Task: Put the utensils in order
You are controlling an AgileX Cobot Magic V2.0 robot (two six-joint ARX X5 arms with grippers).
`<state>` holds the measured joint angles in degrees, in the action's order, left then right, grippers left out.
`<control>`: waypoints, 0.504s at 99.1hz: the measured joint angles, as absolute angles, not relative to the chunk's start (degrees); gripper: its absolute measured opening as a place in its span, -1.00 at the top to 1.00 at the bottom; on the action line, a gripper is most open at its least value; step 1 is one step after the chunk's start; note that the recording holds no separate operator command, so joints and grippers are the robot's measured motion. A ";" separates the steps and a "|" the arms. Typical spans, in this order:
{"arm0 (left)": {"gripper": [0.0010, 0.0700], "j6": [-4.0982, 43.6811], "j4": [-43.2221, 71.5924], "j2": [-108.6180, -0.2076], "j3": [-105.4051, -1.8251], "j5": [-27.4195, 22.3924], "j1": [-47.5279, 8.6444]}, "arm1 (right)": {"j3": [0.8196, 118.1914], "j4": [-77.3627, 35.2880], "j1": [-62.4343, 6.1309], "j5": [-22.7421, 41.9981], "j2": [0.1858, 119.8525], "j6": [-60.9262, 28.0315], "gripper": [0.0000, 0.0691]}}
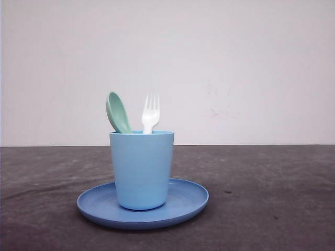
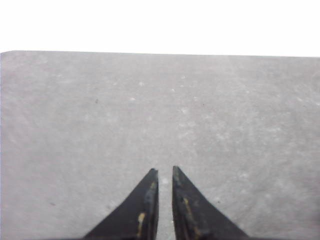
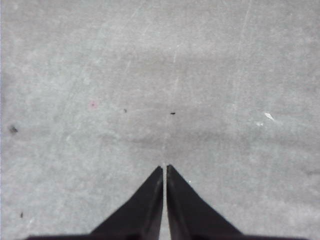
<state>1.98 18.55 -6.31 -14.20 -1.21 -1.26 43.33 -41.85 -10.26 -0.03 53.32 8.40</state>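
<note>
A small white plastic fork with four tines and a mint-green plastic spoon stand upright in a light blue plastic cup, the spoon at nine o'clock of the fork. The cup sits on a round blue plate on the dark grey counter. The left end effector hangs over bare counter, fingers closed on nothing. The right end effector is closed, holding nothing.

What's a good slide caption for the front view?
Green spoon and white fork upright in blue cup on blue plate.
</note>
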 joint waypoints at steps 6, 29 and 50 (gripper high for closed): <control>0.96 2.70 16.58 -2.87 -9.69 -1.21 -1.26 | 43.33 -41.85 -10.26 -0.01 53.32 8.38 0.97; 0.96 4.08 13.26 -0.32 -2.87 -1.23 -1.26 | 43.33 -41.56 -10.26 -0.01 53.36 8.40 0.97; 0.96 4.10 10.46 -0.25 -1.83 -1.23 -1.28 | 43.33 -38.68 -10.26 -0.03 53.39 8.40 0.97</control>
<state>4.10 10.46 -0.25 -1.83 -1.23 -1.28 43.33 -38.68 -10.26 -0.03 53.39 8.40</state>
